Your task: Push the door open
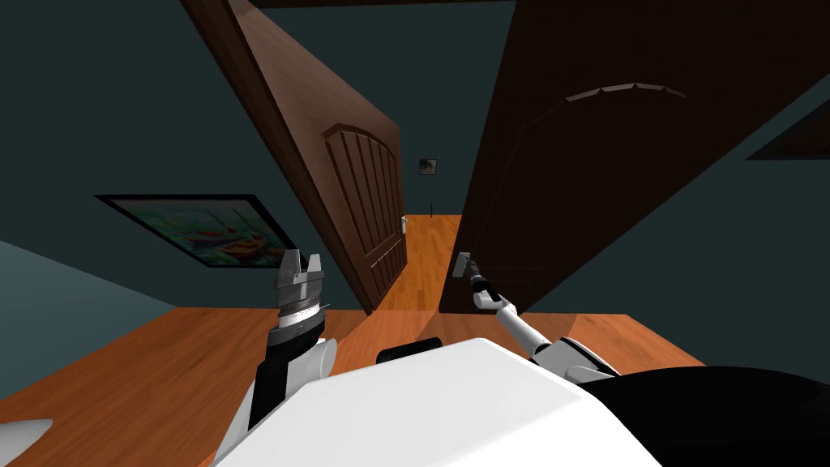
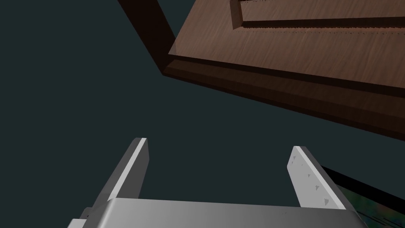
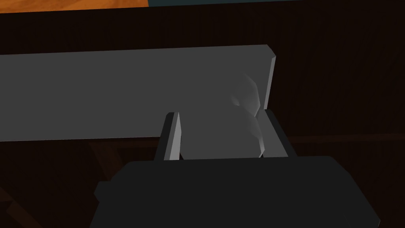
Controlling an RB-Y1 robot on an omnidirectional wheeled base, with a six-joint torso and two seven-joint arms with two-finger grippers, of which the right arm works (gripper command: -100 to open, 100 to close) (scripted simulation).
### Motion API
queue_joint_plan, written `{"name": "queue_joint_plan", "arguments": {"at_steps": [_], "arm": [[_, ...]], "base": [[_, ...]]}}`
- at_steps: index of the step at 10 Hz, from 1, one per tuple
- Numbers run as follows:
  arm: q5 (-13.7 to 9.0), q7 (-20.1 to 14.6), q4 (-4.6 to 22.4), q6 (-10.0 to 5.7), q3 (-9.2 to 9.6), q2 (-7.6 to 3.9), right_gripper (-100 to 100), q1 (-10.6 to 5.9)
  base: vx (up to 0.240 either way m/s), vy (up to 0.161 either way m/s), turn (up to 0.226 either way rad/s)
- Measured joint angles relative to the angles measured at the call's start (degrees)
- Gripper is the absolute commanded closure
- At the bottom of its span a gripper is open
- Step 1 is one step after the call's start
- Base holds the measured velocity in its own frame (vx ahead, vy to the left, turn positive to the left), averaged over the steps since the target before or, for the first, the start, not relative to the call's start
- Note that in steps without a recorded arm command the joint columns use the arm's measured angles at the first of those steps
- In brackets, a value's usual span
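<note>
At dark door [image 1: 600,162], handle [image 3: 118,95] is clasped by right gripper [image 3: 221,114], left gripper [image 2: 219,143] is held spread beside lighter door [image 1: 357,178].

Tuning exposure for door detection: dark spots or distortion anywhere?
Head view: right door in deep shade, nearly black, while the left door is lit brown; both lean outward from the wide lens. Right wrist view: dim, yet the grey handle in the right pincer stands out. Left wrist view: evenly lit, left pincer open.

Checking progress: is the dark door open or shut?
Partly open: past the door, at its handle side, a gap shows floor beyond. The right pincer is shut on the handle.
</note>
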Motion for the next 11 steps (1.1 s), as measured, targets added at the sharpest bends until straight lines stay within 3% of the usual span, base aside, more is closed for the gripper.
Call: {"name": "queue_joint_plan", "arguments": {"at_steps": [1, 4, 7, 9, 10, 11], "arm": [[-0.04, 0.38, 1.26, -0.15, -0.5, 0.35, 100, -0.87], [-0.52, 3.38, 1.01, 0.35, -3.75, 1.72, 100, -1.31], [-0.32, 3.69, 5.51, -1.63, -4.57, 2.25, 100, -4.18], [-0.47, 4.63, 4.93, -1.43, -5.51, 2.73, 100, -3.87], [-0.47, 5.15, 5.9, -1.64, -6.02, 3.16, 100, -4.31], [-0.73, 5.71, 4.66, -0.95, -6.74, 3.13, 100, -3.61]], "base": [[0.098, -0.009, 0.02], [0.108, -0.023, 0.035], [0.068, -0.008, 0.017], [0.05, -0.01, 0.022], [0.047, -0.003, 0.021], [0.054, -0.009, -0.005]]}}
